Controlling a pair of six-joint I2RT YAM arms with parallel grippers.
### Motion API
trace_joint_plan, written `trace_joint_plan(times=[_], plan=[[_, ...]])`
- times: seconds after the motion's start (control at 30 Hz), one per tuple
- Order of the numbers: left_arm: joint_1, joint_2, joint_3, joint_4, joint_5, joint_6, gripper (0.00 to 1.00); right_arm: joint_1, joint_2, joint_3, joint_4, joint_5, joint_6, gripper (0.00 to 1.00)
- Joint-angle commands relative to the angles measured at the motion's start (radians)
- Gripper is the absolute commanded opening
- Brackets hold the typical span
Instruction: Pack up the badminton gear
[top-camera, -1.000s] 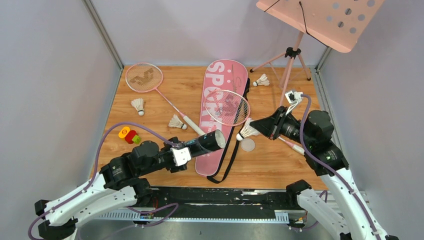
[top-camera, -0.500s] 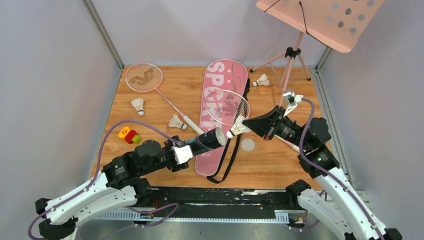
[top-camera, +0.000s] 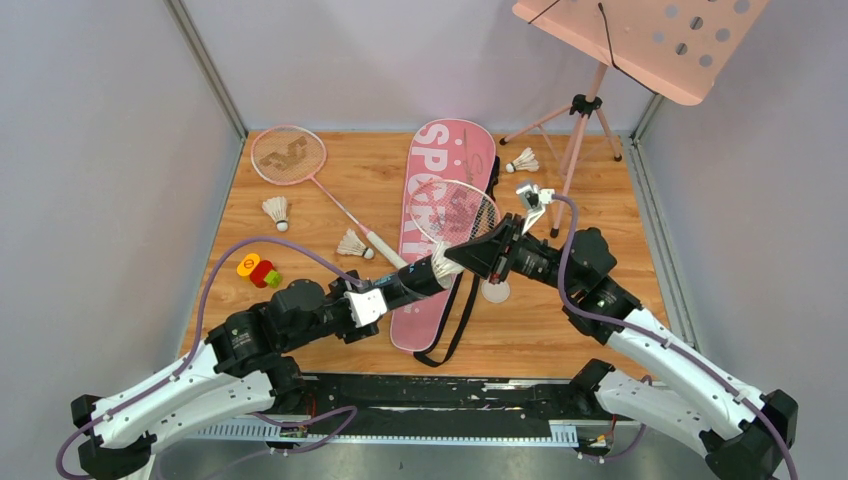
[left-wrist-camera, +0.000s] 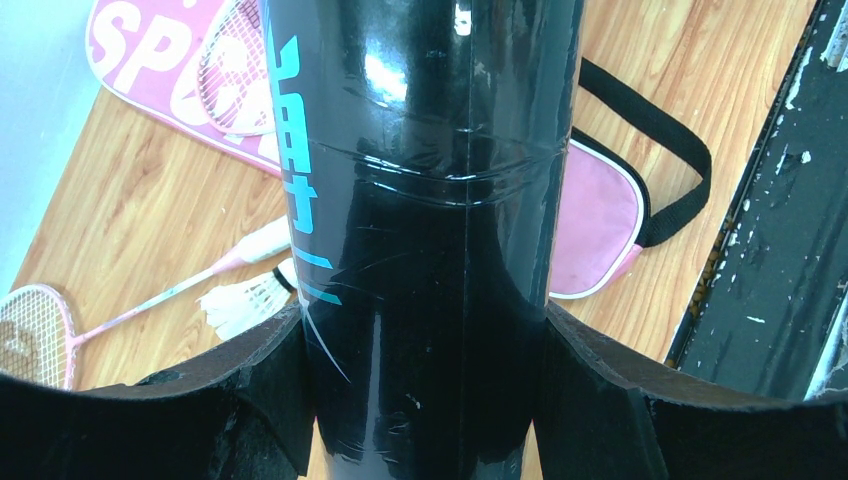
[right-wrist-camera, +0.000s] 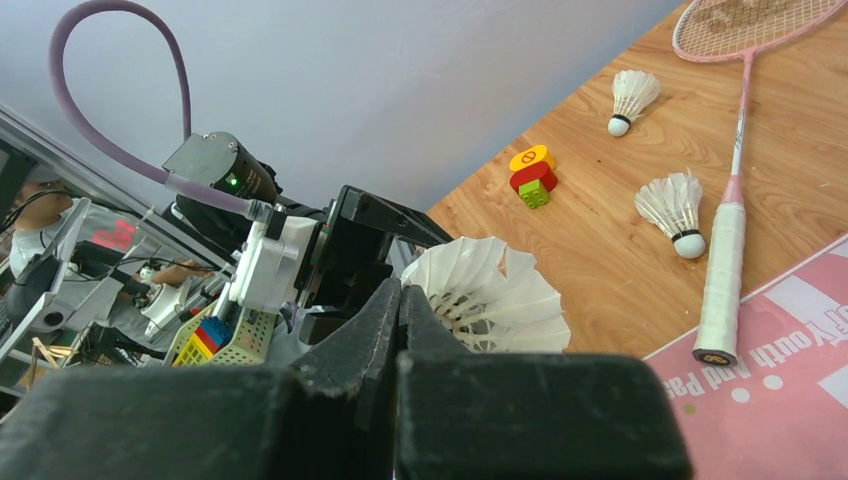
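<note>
**Shuttlecock at the tube's mouth**

Overhead, I see the left gripper clamped round the black tube, which slants out over the pink racket bag. The right gripper reaches in from the right, pinching a shuttlecock at the tube's open end. I cannot tell how far inside it sits. A racket lies on top of the bag, not in it.

Left wrist: both fingers press the tube's sides.

Right wrist: the fingertips are squeezed together on the feather skirt.
</note>
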Motion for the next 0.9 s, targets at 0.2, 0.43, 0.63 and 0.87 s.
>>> trace_joint_plan(times=[0.2,0.43,0.63,0.87], plan=[[0.0,-0.015,0.009,0.07,-0.001,-0.017,0.51,0.051,0.017,-0.053,0.108,0.054,0.042,0.0],[-0.001,-0.016,0.01,0.069,-0.001,-0.012,0.51,0.082,0.018,-0.073,0.083,0.061,0.06,0.0],[0.0,-0.016,0.008,0.067,0.004,-0.008,0.51,0.103,0.025,-0.078,0.066,0.049,0.073,0.0],[-0.001,-0.015,0.009,0.066,0.008,-0.004,0.51,0.115,0.051,-0.067,0.055,0.043,0.073,0.0]])
